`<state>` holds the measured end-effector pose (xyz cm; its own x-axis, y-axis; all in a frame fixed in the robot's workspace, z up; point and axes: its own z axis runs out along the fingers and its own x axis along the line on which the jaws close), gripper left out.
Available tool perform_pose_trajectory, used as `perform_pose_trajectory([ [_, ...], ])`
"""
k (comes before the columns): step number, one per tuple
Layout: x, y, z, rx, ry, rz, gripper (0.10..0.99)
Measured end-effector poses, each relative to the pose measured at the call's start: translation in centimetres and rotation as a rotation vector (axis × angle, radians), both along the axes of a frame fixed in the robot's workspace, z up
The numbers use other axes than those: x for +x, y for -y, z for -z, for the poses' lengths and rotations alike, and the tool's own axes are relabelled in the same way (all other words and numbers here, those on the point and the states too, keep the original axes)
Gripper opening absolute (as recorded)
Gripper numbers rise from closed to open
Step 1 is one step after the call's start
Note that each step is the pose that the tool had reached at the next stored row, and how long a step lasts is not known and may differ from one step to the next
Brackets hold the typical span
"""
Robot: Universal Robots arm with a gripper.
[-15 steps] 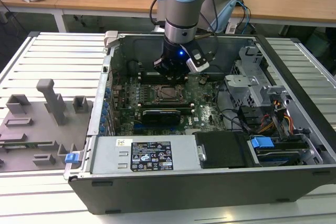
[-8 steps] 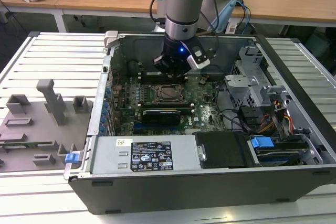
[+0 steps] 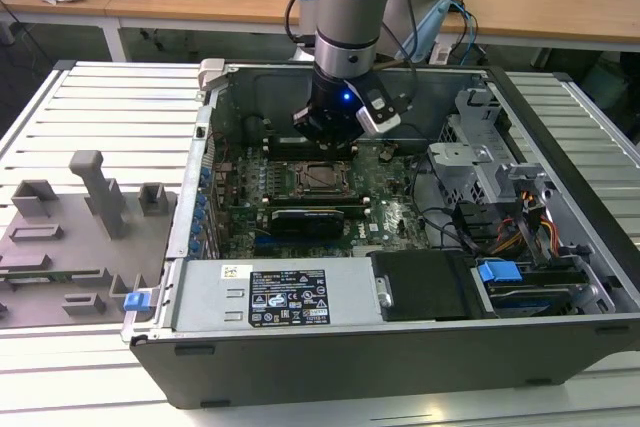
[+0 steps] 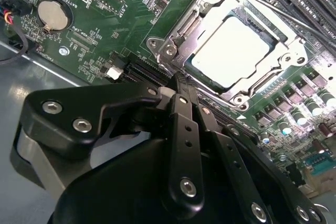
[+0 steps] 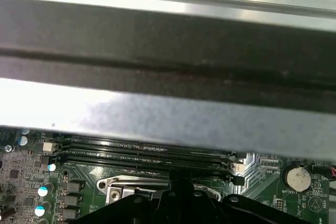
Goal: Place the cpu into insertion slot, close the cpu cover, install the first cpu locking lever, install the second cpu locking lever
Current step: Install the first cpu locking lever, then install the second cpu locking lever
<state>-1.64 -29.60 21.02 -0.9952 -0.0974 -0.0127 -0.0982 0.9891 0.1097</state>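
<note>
The cpu lies flat in the insertion slot, its pale silver top showing through the cut-out of the cpu cover, which is folded down around it. A thin metal lever rod runs along the socket's far side. My gripper hovers just beside the socket's edge, fingers shut together with nothing between them. In the exterior view the gripper hangs inside the open computer case, just above the socket on the green motherboard.
Long black memory slots run beside the socket, under the case's metal wall. A coin battery sits on the board. A black expansion card, power supply and drive cages fill the case. Grey fixtures stand outside it.
</note>
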Motion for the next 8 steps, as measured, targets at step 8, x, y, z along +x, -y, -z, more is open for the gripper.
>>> perform_pose_trajectory([
  [8, 0.00, 0.21, 0.00, 0.000, -0.0001, 0.000, 0.106],
])
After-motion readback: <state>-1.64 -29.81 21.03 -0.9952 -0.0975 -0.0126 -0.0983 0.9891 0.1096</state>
